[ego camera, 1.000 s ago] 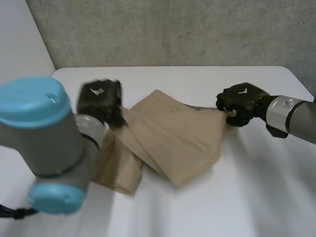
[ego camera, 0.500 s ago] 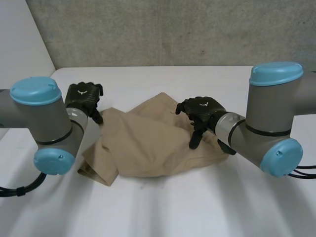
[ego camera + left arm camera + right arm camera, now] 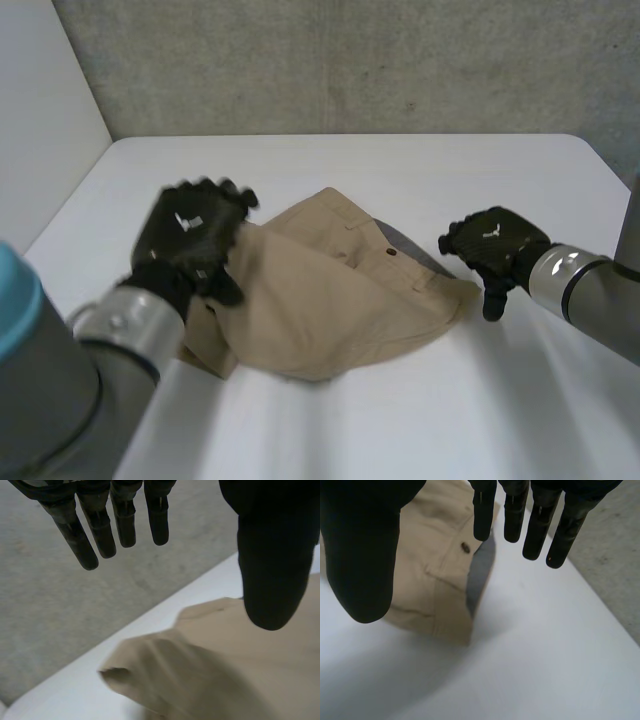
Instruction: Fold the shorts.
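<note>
Head view shows the tan shorts [image 3: 330,300] lying in a loose, rumpled heap on the middle of the white tabletop [image 3: 400,420], the waistband with its dark button [image 3: 391,252] turned up along the far right side of the heap. The left hand [image 3: 195,240] hangs over the left edge of the shorts, where the cloth bunches into a raised fold. Its own wrist view shows the fingers [image 3: 75,525] straight and spread, the thumb standing well apart from them, with nothing between; the folded corner of the shorts lies beneath the hand. The right hand [image 3: 492,250] is just beside the right end of the shorts, next to the waistband corner. In the right wrist view its fingers [image 3: 540,525] are straight and spread away from the thumb and grasp nothing, with the buttoned waistband lying under the palm.
</note>
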